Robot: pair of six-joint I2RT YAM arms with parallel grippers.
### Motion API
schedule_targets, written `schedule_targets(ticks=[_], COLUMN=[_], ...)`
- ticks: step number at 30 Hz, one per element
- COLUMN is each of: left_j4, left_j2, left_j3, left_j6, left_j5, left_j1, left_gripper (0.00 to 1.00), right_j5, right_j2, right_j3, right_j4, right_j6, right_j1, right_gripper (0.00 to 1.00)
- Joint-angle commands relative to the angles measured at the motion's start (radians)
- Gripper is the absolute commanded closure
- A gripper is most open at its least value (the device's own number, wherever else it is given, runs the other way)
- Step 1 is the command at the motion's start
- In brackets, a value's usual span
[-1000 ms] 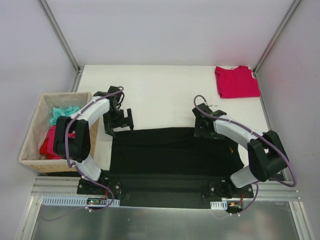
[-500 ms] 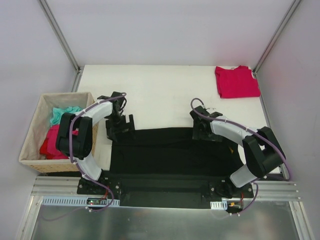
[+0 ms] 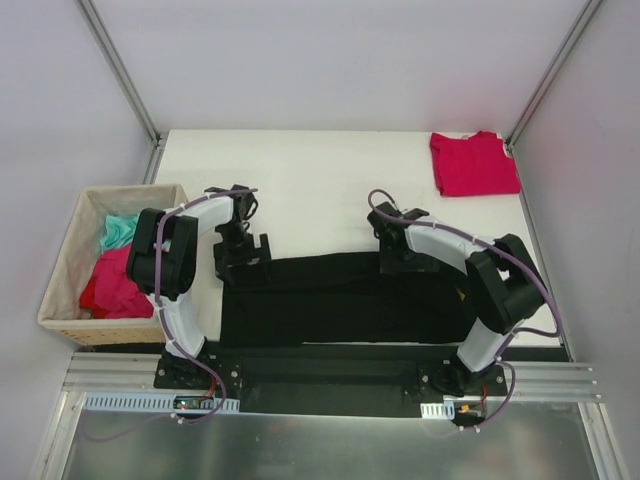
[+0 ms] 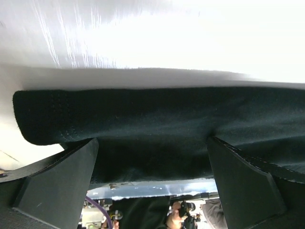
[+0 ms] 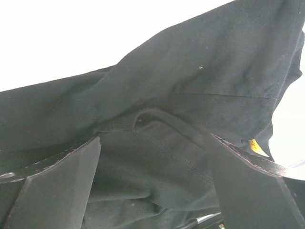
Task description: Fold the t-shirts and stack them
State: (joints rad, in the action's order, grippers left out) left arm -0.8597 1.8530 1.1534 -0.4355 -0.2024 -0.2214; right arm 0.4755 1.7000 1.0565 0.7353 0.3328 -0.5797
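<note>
Top external: we are folding the black shirt.
Our left fingers and right fingers stand wide astride its far edge; next, we judge, pinch and lift.

The black t-shirt is lying as a wide band along the counter's near edge, filling the stretch in front of both arm bases. The left hand and right hand, jaws spread wide, are straddling its far edge. Beyond them the counter's middle and far-left corner are lying bare, giving open passage. The red t-shirt is occupying the far-right corner. The woven basket is standing just off the left edge, walling that side.
</note>
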Motion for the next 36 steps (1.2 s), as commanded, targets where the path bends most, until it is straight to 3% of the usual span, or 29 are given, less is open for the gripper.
schedule_targets(ticks=[1,10,24,33,36], left_j4=[0.028,-0.074,-0.140,-0.246,-0.252], left_j2=[0.057,0.213,0.388,0.538,0.537], left_j3=[0.096,0.377,0.614,0.949,0.947], left_j6=[0.012,0.035,0.038,0.050,0.055], left_j5=[0.047,0.070,0.084,0.106,0.084], left_j1=[0.013,0.037,0.117,0.132,0.131], left_gripper=[0.01,0.01,0.01,0.01,0.01], right_j5=[0.023,-0.001,-0.040,-0.058,-0.060], right_j2=[0.085,0.210,0.432,0.540,0.537], right_j3=[0.077,0.247,0.591,0.795,0.804], right_j4=[-0.044,-0.014,0.081,0.141,0.156], right_j6=[-0.005,-0.057,-0.141,-0.170,-0.172], right_j1=[0.010,0.078,0.195,0.213,0.212], right_gripper=[0.03,0.03,0.03,0.03,0.03])
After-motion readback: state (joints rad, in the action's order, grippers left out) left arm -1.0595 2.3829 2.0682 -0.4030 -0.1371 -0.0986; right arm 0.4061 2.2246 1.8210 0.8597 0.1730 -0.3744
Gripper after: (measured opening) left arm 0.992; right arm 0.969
